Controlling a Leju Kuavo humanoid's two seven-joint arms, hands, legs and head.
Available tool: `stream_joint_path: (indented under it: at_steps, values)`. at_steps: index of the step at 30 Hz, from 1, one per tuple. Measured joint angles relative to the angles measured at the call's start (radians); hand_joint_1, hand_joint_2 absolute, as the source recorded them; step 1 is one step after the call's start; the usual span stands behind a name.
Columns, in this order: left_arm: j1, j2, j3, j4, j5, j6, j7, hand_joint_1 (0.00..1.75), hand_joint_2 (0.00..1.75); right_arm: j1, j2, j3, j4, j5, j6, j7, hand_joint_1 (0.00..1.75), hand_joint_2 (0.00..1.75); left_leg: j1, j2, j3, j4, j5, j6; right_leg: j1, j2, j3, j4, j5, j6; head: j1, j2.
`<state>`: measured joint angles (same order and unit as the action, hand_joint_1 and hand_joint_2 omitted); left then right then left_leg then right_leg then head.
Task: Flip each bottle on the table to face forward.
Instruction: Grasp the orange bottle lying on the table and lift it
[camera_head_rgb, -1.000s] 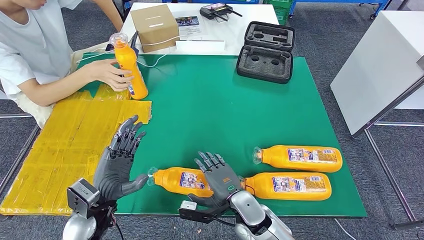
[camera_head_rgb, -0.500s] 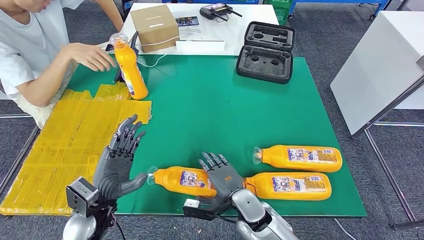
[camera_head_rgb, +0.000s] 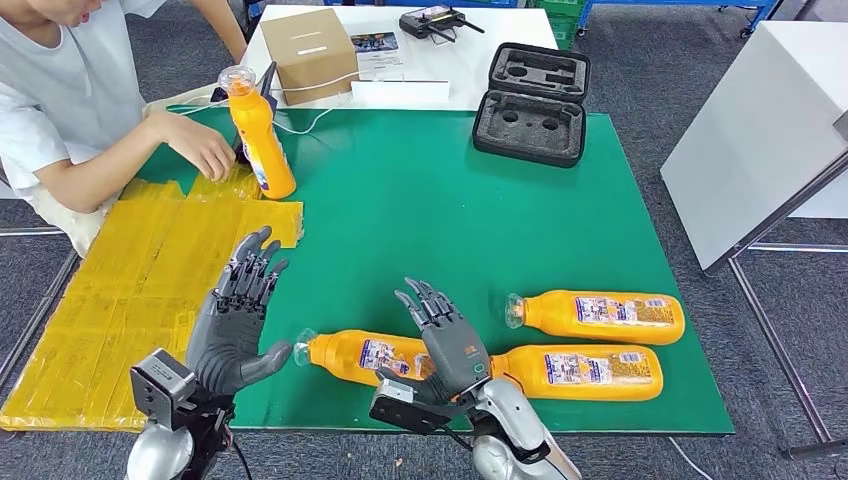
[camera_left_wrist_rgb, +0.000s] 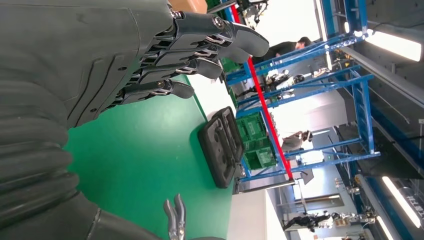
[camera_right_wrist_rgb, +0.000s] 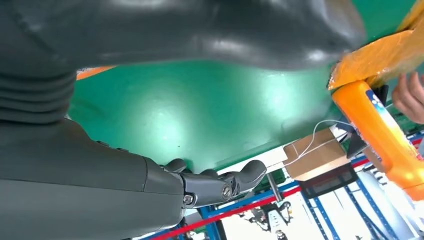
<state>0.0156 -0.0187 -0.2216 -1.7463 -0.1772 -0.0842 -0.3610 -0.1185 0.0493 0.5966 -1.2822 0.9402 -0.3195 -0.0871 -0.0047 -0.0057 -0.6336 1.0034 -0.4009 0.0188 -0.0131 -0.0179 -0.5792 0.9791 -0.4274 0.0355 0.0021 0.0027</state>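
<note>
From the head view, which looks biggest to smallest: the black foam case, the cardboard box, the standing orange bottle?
1. Black foam case, the largest.
2. Cardboard box.
3. Standing orange bottle, the slimmest, though taller than the box is wide.

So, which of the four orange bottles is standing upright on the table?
The upright bottle at the far left of the green mat, next to the person's hand. The other three lie on their sides near the front edge, close to the robot.
</note>
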Motion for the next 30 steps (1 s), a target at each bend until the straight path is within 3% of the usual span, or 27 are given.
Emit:
stream_joint_path:
  at_steps: [12,16,25,30]
  values:
    - [-0.001,0.000,0.000,0.001,0.000,0.001,-0.001,0.00,1.75,0.018,-0.004,-0.007,-0.011,0.100,0.049,0.059,0.00,0.00,0.000,0.000,0.000,0.000,0.000,0.000,0.000,0.000,0.000,0.000,0.000,0.000,0.000,0.000]
    - [0.000,0.000,0.000,0.001,0.000,0.000,0.000,0.00,1.75,0.010,-0.011,0.001,0.002,0.188,0.096,0.125,0.00,1.75,0.000,0.000,0.000,0.000,0.000,0.000,0.000,0.000,0.000,0.000,0.000,0.000,0.000,0.000]
    - [0.000,-0.005,0.000,0.001,-0.008,-0.011,0.008,0.00,1.75,-0.047,-0.025,0.050,0.114,0.317,0.161,0.232,0.00,1.75,0.000,0.000,0.000,0.000,0.000,0.000,0.000,0.000,0.000,0.000,0.000,0.000,0.000,0.000]
    - [0.000,-0.009,0.000,0.001,-0.009,-0.012,0.013,0.00,1.75,-0.078,-0.026,0.066,0.159,0.338,0.170,0.252,0.00,1.75,0.000,0.001,0.001,0.000,0.000,0.000,0.000,0.000,0.001,0.000,0.000,0.000,0.000,0.000]
